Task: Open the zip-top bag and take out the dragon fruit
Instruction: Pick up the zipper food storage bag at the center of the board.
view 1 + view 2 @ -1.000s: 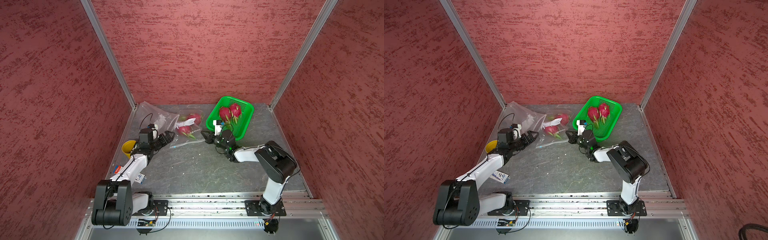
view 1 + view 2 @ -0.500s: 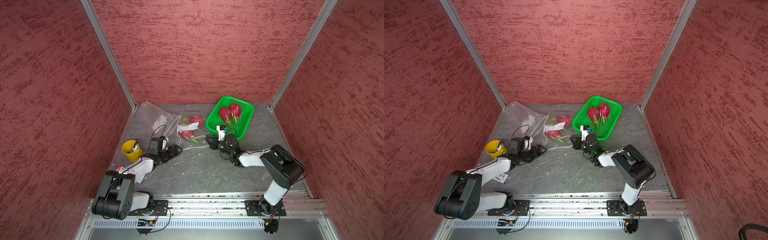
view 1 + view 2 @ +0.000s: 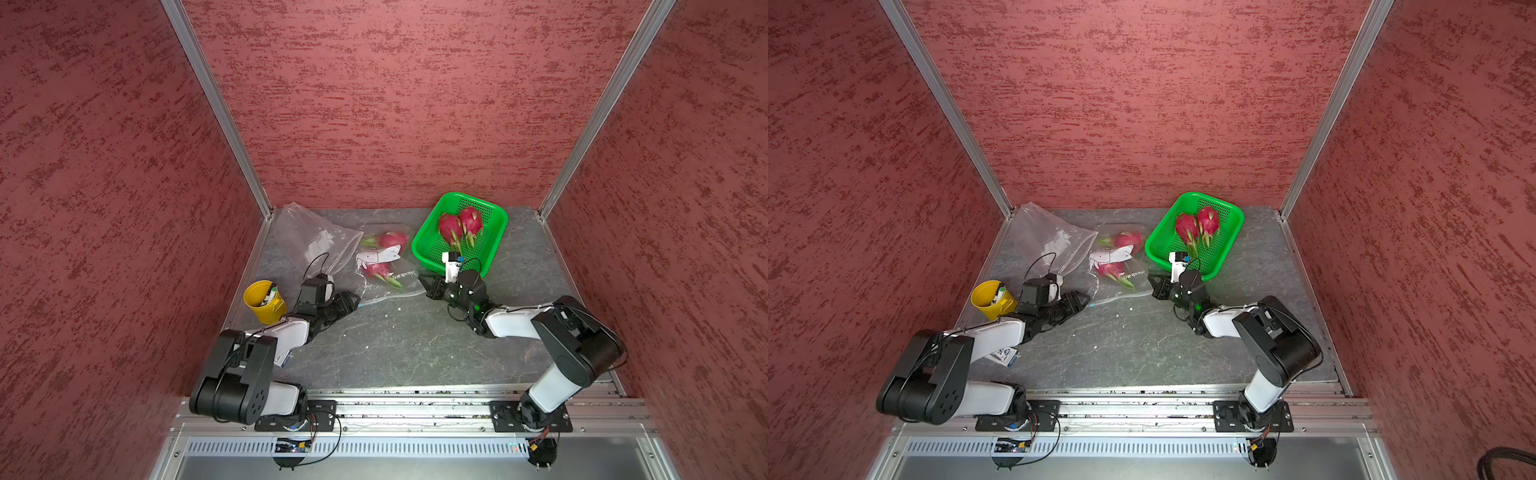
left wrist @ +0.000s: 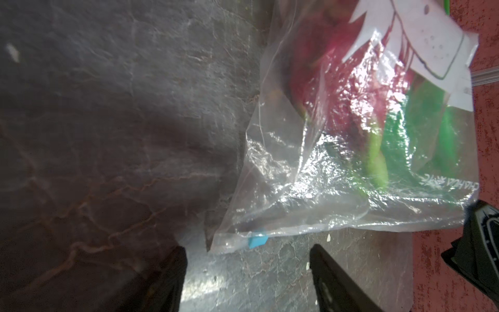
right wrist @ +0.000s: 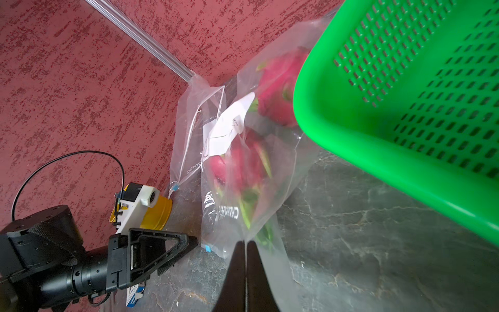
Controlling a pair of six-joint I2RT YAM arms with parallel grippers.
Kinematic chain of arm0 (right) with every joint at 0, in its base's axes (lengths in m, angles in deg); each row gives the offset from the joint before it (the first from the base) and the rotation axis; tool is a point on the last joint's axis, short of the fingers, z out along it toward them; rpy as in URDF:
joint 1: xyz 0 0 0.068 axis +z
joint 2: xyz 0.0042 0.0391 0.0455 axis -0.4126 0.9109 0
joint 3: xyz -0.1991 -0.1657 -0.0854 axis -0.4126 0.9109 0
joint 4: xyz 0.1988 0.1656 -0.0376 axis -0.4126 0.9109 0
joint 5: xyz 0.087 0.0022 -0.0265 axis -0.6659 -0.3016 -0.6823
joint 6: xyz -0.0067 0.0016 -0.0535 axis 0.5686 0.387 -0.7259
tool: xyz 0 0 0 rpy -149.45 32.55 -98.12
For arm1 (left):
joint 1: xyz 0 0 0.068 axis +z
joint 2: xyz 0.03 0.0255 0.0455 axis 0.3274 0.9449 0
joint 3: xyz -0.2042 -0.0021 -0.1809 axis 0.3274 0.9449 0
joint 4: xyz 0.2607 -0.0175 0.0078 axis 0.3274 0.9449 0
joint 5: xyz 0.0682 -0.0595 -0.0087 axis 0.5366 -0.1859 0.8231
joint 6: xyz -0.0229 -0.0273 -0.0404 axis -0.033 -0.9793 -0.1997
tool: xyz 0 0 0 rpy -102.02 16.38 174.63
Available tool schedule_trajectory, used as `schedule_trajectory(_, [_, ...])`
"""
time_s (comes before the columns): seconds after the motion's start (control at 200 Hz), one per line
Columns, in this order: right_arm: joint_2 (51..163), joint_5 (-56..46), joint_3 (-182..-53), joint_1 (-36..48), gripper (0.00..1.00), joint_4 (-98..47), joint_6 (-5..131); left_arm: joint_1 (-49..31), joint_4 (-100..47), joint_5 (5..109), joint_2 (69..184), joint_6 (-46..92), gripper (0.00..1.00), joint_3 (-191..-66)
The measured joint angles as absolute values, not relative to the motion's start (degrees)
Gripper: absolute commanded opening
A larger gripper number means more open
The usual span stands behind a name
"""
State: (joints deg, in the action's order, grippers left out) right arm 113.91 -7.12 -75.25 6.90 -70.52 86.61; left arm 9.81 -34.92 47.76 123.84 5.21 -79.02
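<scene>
The clear zip-top bag [image 3: 384, 276] lies at the middle back with two pink dragon fruit [image 3: 392, 240] [image 3: 374, 270] inside it. My right gripper [image 5: 245, 244] is shut on the bag's near edge, with plastic pinched between its fingers. My left gripper [image 4: 248, 254] is open, low over the table. The bag's blue slider [image 4: 258, 241] lies just beyond its fingertips, not between them. In both top views the left gripper [image 3: 353, 300] [image 3: 1086, 300] points at the bag's left corner. The right gripper [image 3: 424, 282] is at the bag's right corner. Two more dragon fruit [image 3: 449, 227] [image 3: 471, 220] lie in the green basket [image 3: 500, 218].
An empty clear bag [image 3: 316, 241] lies at the back left by the wall. A yellow cup [image 3: 264, 301] holding a marker stands beside my left arm. A small blue and white packet [image 3: 284, 359] lies under that arm. The basket's rim [image 5: 378, 167] sits close above my right gripper.
My left arm has swung from the empty bag forward and right to the bag's slider corner, its jaws narrowing. My right gripper has drawn the bag's edge a little nearer.
</scene>
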Motion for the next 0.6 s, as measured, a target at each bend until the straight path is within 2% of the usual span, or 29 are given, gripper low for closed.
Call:
schedule_trajectory(0.185, [114.67,-7.16,-75.25,6.90,0.00,-70.65,86.63,9.81,-39.27,47.48,127.29,4.34,0.43,-79.00])
schedule_trajectory(0.296, [114.69,-7.16,-75.25,6.90,0.01,-70.67,86.63,9.81,-40.03,47.43,128.08,4.29,0.36,-78.93])
schedule_trajectory(0.441, [114.78,-7.25,-75.25,6.90,0.01,-70.69,86.63,9.83,-41.15,46.97,129.70,4.49,0.16,-78.97])
schedule_trajectory(0.541, [115.15,-7.45,-75.25,6.90,0.01,-70.76,86.67,9.83,-41.78,46.30,130.99,4.93,0.09,-79.17])
schedule_trajectory(0.601, [115.37,-7.58,-75.25,6.90,0.01,-70.78,86.81,9.90,-41.91,45.90,131.32,5.14,0.01,-79.24])
